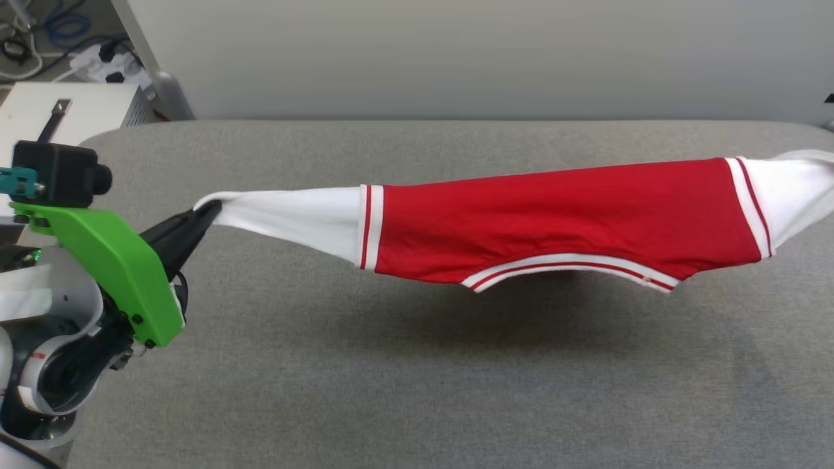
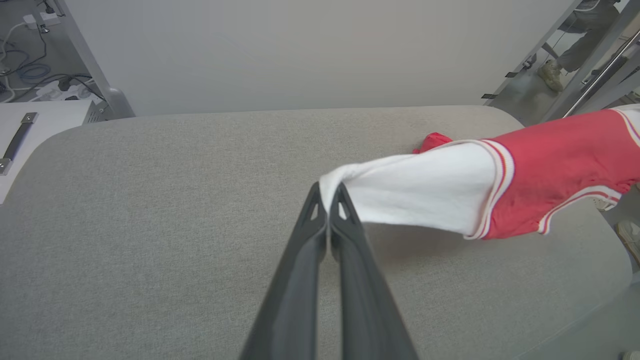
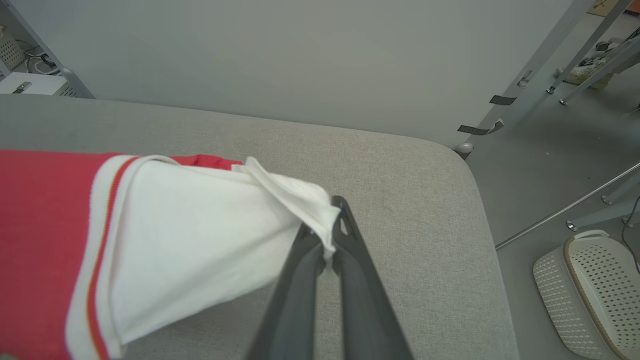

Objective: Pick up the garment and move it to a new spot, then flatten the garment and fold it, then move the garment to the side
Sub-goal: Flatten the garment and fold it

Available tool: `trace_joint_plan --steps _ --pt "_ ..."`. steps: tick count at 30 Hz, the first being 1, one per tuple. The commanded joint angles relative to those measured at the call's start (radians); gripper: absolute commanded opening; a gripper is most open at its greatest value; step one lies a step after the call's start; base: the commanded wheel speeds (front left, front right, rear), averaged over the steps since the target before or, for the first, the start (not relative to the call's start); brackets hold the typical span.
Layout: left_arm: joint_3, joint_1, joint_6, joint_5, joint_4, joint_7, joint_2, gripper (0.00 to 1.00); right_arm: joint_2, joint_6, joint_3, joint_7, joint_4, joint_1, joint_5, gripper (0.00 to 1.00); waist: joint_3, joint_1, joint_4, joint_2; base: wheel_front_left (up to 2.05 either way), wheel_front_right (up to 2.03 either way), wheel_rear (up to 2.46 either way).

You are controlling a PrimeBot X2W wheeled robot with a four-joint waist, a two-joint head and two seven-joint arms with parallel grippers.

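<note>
While the left claw (image 1: pixel 212 210) pinches one garment (image 1: pixel 560 215) sleeve, right wrist view shows right claw (image 3: pixel 327 225) seemingly clamping the other.

I count one garment (image 1: pixel 560 215), red, with two white sleeves (image 1: pixel 293 215). Two grippers: the left gripper (image 2: pixel 328 200) and the right gripper (image 3: pixel 332 235). One grey table (image 1: pixel 417 391), one white basket (image 3: pixel 557 295), one white cabinet (image 1: pixel 85 114).

left claw (image 2: pixel 328 194): we see it pinched tight on the white sleeve (image 2: pixel 425 190) tip | red jersey (image 2: pixel 555 170): stretched rightward above grey tabletop (image 2: pixel 150 225)
</note>
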Motion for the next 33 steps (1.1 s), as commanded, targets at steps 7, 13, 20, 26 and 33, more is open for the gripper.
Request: trace_joint_plan --steps 7,13,20,26,33 --pt "0.084 -0.053 0.001 -0.025 -0.057 -0.052 0.015 0.00 -0.009 -0.001 -0.064 -0.028 -0.073 -0.021 0.047 0.00 -0.081 0.0000 -0.041 0.0000 0.00 0.00 0.00" --pt "0.137 -0.137 0.012 -0.006 -0.072 -0.116 0.009 0.00 -0.008 -0.001 -0.089 0.001 -0.106 -0.071 0.076 0.00 -0.080 0.0000 -0.050 0.0000 0.00 0.00 0.00" --pt "0.155 -0.236 0.004 0.039 -0.024 -0.187 0.009 0.00 0.007 -0.001 -0.079 -0.003 -0.100 -0.160 0.074 0.00 -0.029 0.0000 -0.057 0.0000 0.00 0.00 0.00" --pt "0.144 -0.348 -0.023 0.080 0.038 -0.235 0.022 0.00 0.027 -0.001 -0.060 -0.048 -0.064 -0.282 0.051 0.00 0.073 0.0000 -0.052 0.0000 0.00 0.00 0.00" --pt "0.116 -0.535 -0.063 0.130 0.131 -0.282 0.044 0.00 0.062 -0.001 -0.042 -0.110 0.022 -0.501 0.000 0.00 0.234 0.0000 -0.045 0.0000 0.00 0.00 0.00"
